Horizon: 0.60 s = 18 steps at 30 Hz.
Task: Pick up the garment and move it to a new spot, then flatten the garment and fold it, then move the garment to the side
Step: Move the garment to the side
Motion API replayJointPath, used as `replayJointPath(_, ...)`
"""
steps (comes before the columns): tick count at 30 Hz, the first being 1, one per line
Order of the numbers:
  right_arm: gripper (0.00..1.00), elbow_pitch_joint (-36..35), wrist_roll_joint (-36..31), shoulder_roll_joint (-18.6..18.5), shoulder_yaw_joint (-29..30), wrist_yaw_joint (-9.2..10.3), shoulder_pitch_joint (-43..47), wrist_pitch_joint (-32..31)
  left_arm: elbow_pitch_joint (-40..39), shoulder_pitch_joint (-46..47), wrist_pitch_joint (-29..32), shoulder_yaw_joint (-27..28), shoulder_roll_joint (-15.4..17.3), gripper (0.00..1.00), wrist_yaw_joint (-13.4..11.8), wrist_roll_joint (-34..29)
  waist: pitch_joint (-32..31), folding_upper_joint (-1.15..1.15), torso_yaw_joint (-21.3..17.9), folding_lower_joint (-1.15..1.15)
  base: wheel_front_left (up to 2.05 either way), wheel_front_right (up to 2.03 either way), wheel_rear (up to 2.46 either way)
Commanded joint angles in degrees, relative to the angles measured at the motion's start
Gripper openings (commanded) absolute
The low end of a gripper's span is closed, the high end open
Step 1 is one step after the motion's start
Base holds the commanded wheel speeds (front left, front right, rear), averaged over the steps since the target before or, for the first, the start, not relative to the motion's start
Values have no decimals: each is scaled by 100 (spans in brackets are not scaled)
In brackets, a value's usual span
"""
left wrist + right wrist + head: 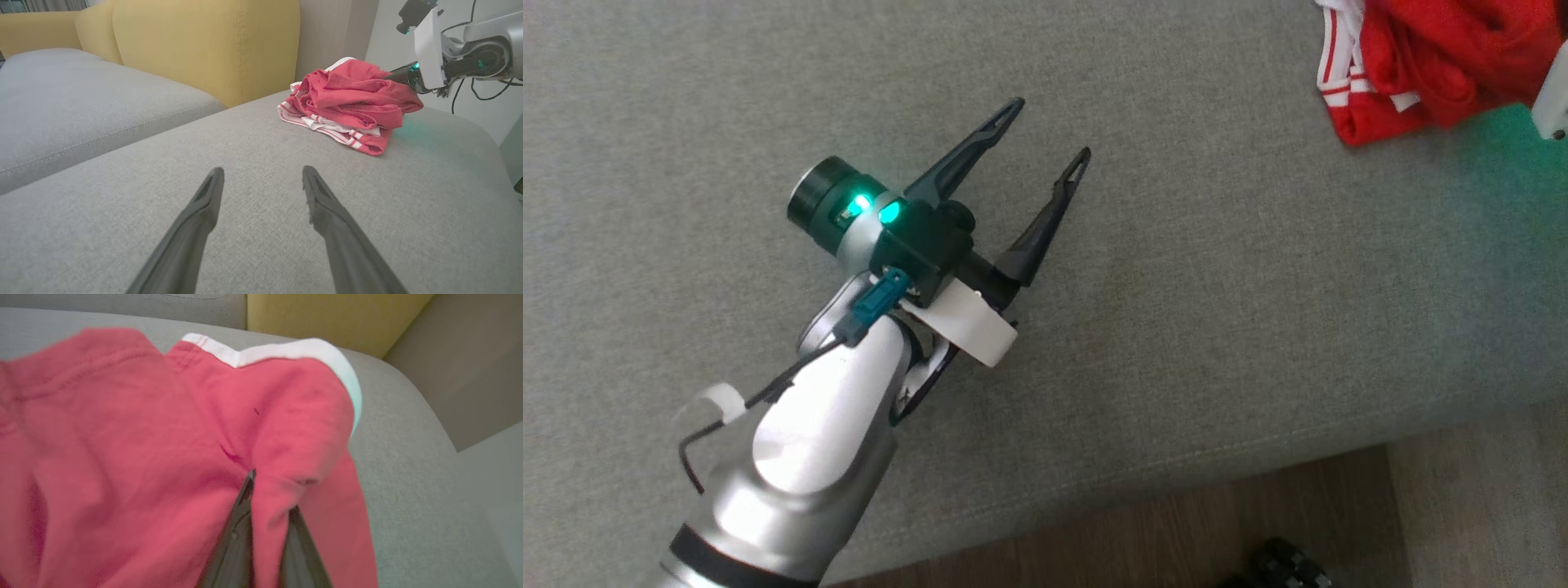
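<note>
The garment (pixel 1437 65) is red with white stripes and trim, bunched in a heap at the far right of the grey sofa seat (pixel 1176 327). From the left wrist view the garment (pixel 351 102) sits ahead and to the right, well beyond my left gripper (pixel 263 175). That left gripper (pixel 1049 131) hovers open over bare cushion with nothing between its fingers. My right gripper (pixel 267 490) is shut on a fold of the garment (pixel 163 437), red cloth pinched between its two fingers. Its wrist (pixel 433 53) shows at the heap's right edge.
Yellow back cushions (pixel 204 45) rise behind the seat, with a second grey seat cushion (pixel 81 98) to the left. The sofa's front edge (pixel 1176 482) drops to a wooden floor (pixel 1176 539). A dark object (pixel 1286 567) lies on the floor.
</note>
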State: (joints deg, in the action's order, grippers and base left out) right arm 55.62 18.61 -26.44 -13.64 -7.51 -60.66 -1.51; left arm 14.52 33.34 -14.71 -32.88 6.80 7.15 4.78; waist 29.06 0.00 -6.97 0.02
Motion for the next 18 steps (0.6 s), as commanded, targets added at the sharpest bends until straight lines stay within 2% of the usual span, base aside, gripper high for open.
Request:
replayJointPath(1,0,-114,21,-80,-24,2,-135,23,-160,117,-29,151,111,100,31,38,113,0,-70,-2,0,0,0)
replayJointPath(3,0,-140,-195,-132,-223,2,-146,135,-153,121,-29,162,133,100,31,54,133,0,-60,-2,0,0,0)
replayJointPath(5,0,-118,-107,-38,-203,2,-115,165,-157,103,-29,193,134,100,31,75,130,0,-43,-2,0,0,0)
replayJointPath(6,44,-110,-89,-23,-192,2,-105,179,-164,90,-29,224,132,100,26,88,127,0,-33,-2,0,0,0)
replayJointPath(7,100,-107,-94,-24,-188,2,-97,210,-171,78,-29,254,126,100,18,99,121,0,-21,-2,0,0,0)
replayJointPath(18,100,-84,-194,23,-117,2,-37,356,-205,-202,-29,441,-28,100,-16,182,-330,0,181,-2,0,0,0)
